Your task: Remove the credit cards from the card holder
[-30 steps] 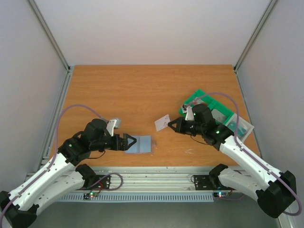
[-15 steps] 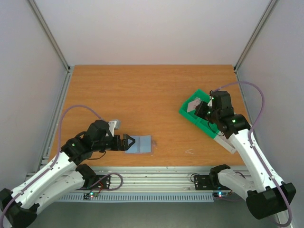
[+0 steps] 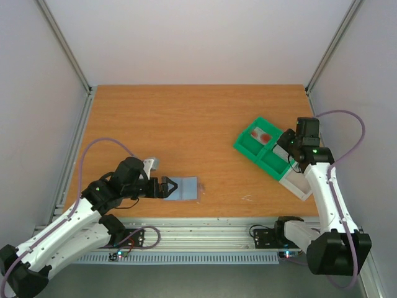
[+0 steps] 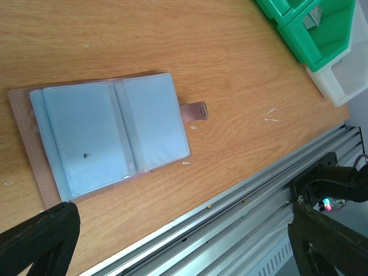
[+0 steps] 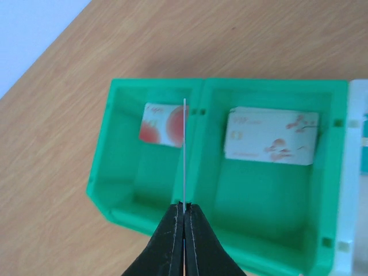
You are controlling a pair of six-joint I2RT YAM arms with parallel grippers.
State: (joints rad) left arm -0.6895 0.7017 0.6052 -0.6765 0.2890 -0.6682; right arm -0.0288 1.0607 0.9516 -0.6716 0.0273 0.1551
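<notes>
On the tabletop (image 3: 186,118), the green tray (image 5: 103,195) is holding two cards (image 5: 270,135), one per compartment, while the holder (image 4: 109,135) is lying open near the front edge, its sleeves looking empty. The right jaws are pinching a third card (image 5: 184,144) edge-up over the tray, apparently to drop it; the left jaws are hovering spread beside the holder, likely to steady it.

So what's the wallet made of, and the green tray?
Wallet: pale blue pockets that look like soft, faintly shiny plastic, in a pinkish stitched cover, maybe leather or fake leather. Tray: hard green plastic, judging by its smooth moulded walls.
</notes>
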